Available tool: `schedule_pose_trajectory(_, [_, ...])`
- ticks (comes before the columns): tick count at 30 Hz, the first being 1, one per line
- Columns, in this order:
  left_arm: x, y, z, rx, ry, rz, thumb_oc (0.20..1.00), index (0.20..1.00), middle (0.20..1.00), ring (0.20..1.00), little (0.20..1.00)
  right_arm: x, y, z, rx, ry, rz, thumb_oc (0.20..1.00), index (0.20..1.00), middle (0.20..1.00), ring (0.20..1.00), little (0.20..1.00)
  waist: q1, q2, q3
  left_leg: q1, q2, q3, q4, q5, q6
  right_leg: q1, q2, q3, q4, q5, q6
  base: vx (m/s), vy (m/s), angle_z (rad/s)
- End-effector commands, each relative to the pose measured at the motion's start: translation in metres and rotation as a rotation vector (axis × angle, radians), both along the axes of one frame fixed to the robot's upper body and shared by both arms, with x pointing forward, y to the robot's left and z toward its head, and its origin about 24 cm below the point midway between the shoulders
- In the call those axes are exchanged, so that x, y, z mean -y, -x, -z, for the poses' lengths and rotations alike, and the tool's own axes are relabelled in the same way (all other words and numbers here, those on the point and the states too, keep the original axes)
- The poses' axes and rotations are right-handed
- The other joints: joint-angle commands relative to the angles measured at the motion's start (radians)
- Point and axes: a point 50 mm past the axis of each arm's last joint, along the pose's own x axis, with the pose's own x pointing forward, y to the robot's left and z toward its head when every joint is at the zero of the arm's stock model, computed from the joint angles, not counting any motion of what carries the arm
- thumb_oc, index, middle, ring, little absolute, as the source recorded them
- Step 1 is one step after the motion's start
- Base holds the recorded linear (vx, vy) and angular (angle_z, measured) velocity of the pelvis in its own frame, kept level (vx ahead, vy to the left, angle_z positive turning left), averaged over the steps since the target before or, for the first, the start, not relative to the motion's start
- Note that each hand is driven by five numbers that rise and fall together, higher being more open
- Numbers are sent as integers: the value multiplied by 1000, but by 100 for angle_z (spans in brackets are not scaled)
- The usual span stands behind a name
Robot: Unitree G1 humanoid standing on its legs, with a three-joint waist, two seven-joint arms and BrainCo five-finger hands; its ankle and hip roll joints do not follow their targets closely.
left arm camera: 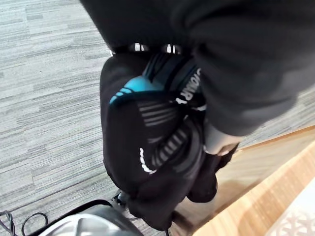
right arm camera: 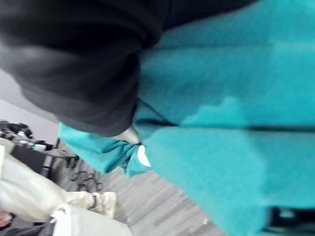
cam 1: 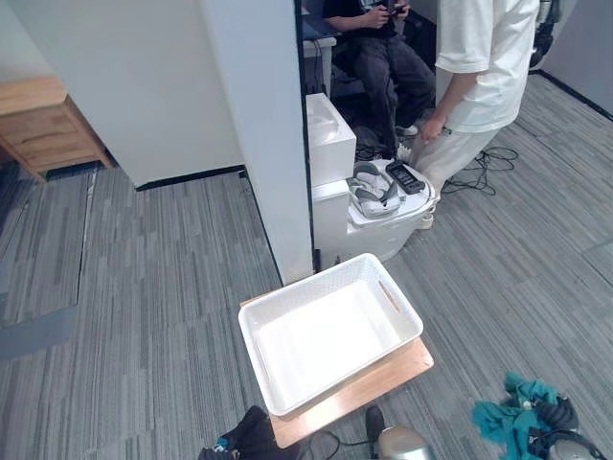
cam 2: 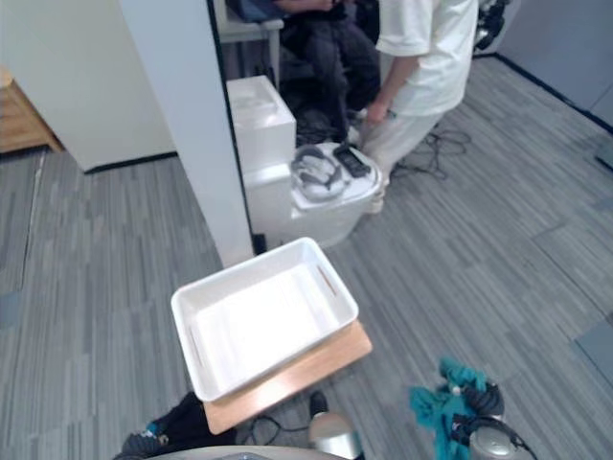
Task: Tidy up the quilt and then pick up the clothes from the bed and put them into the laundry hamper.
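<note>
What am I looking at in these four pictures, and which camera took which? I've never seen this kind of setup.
This is a two-legged humanoid robot with two arms and fingered hands. The two wide pictures come from a stereo camera on its head, looking down at a grey carpet floor. In front stands a white laundry hamper, empty, resting on a wooden board. The two close pictures come from cameras on the wrists. The left hand holds a black garment with teal and white markings. The right hand carries a teal garment. Behind the hamper, one person stands in white beside white foam boxes; another sits.
</note>
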Motion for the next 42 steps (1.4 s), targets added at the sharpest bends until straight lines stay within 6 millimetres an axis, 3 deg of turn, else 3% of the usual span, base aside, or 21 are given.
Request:
schedule_pose_trajectory(1, [-1,-10,0,-11,-20,74,200,200,200,200,200,22,-65,-91,348,266,-135,200,200,200,200,200,17,36,-23,62,46,-37,2,-55,4,-11,-41,-47,9,-62,110,-33,49,-1])
schedule_pose_trajectory(3, [-2,-15,-2,14,-20,61,200,200,200,200,200,6,-84,-120,436,324,-292,200,200,200,200,200,29,30,-22,61,45,-42,2,-55,4,-12,-42,-49,9,-61,112,-43,35,0])
schedule_pose_trajectory(7, [-9,-21,-5,55,-30,25,200,200,200,200,200,-30,-104,-165,615,358,-537,200,200,200,200,200,61,16,-22,56,46,-57,2,-53,4,-10,-46,-60,10,-60,114,-36,11,3])
schedule_pose_trajectory(11, [-14,-24,-8,96,-35,-20,200,200,200,200,200,-62,-109,-187,739,302,-718,200,200,200,200,200,86,4,-29,52,47,-73,2,-50,5,-3,-47,-76,12,-61,113,-53,-20,13])
schedule_pose_trajectory(12, [-15,-26,-9,111,-35,-35,200,200,200,200,200,-68,-109,-189,755,284,-749,200,200,200,200,200,93,-2,-27,42,49,-64,2,-29,10,-11,-46,-85,16,-48,103,-8,-4,23])
schedule_pose_trajectory(17, [-20,-40,-19,231,-35,-82,200,200,200,200,200,-93,-116,-180,753,173,-863,200,200,200,200,200,130,-9,-33,38,49,-90,2,-26,10,4,-51,-109,18,-52,101,-18,-11,17])
schedule_pose_trajectory(21, [-22,-65,-36,393,-50,-95,200,200,200,200,200,-112,-127,-168,719,145,-908,200,200,200,200,200,162,-10,-30,35,50,-112,2,-25,11,14,-55,-128,19,-53,98,0,-24,11])
schedule_pose_trajectory(22, [-23,-90,-59,572,-62,-103,200,200,200,200,200,-130,-145,-160,700,152,-919,200,200,200,200,200,193,-9,-22,29,52,-130,2,-22,12,17,-57,-139,18,-52,96,-7,-58,28])
schedule_pose_trajectory(24, [-22,-100,-69,643,-63,-95,200,200,200,200,200,-137,-155,-158,687,169,-915,200,200,200,200,200,209,-9,-17,27,53,-137,2,-19,13,18,-57,-143,16,-51,94,-5,-40,8])
schedule_pose_trajectory(27, [-18,-128,-110,879,-60,-23,200,200,200,200,200,-153,-184,-144,607,197,-881,200,200,200,200,200,260,-6,-2,14,57,-163,2,-11,12,24,-62,-167,7,-44,92,-13,-59,22])
schedule_pose_trajectory(29, [-15,-142,-136,1008,-32,38,200,200,200,200,200,-150,-194,-134,528,219,-841,200,200,200,200,200,287,0,9,-4,58,-184,2,-3,10,24,-65,-185,3,-42,93,-37,-73,24])
schedule_pose_trajectory(30, [-13,-152,-160,1115,-15,93,200,200,200,200,200,-138,-201,-123,442,255,-783,200,200,200,200,200,307,12,14,-21,56,-200,2,5,8,21,-69,-199,3,-42,94,-35,-48,36])
schedule_pose_trajectory(31, [-13,-152,-160,1115,-16,92,200,200,200,200,200,-138,-201,-123,443,254,-783,200,200,200,200,200,305,12,14,-21,56,-201,2,5,8,21,-69,-200,3,-42,94,-32,-39,60])
schedule_pose_trajectory(32, [-11,-158,-191,1244,-13,176,200,200,200,200,200,-125,-206,-116,378,272,-717,200,200,200,200,200,320,28,18,-34,55,-210,2,12,5,18,-71,-212,3,-42,96,-14,-14,59])
schedule_pose_trajectory(33, [-11,-158,-192,1244,-13,175,200,200,200,200,200,-126,-206,-116,379,271,-717,363,363,363,363,363,319,28,18,-34,55,-210,2,12,5,18,-71,-212,3,-42,96,-17,-10,53])
schedule_pose_trajectory(34, [-8,-161,-212,1335,9,213,200,200,200,200,200,-118,-210,-112,338,298,-685,1000,1000,1000,1000,1000,321,39,16,-38,56,-211,2,12,3,15,-72,-213,3,-44,98,1,3,26])
schedule_pose_trajectory(36, [-4,-163,-231,1417,31,265,200,200,200,200,200,-109,-210,-108,263,409,-706,1000,1000,1000,1000,1000,314,46,16,-37,57,-207,2,12,0,13,-70,-207,3,-45,98,1,0,9])
schedule_pose_trajectory(37, [-4,-162,-231,1417,31,265,200,200,200,200,200,-109,-210,-108,263,409,-707,1000,1000,1000,1000,1000,314,47,16,-37,58,-207,2,12,0,13,-70,-207,3,-45,98,0,0,0])
schedule_pose_trajectory(38, [0,-164,-250,1486,28,326,200,200,200,200,200,-100,-208,-108,210,532,-737,1000,1000,1000,1000,1000,301,51,13,-33,60,-200,2,11,-3,13,-68,-201,3,-47,98,10,-9,-6])
schedule_pose_trajectory(39, [0,-164,-250,1486,28,326,200,200,200,200,200,-100,-208,-108,210,532,-737,1000,1000,1000,1000,1000,301,51,13,-33,60,-200,2,11,-3,13,-68,-201,3,-47,98,19,-10,-12])
schedule_pose_trajectory(42, [16,-164,-279,1618,40,424,200,200,200,200,200,-90,-189,-97,125,745,-837,1000,1000,1000,1000,1000,256,53,3,-9,65,-176,2,1,-5,18,-64,-179,3,-52,99,39,-12,-21])
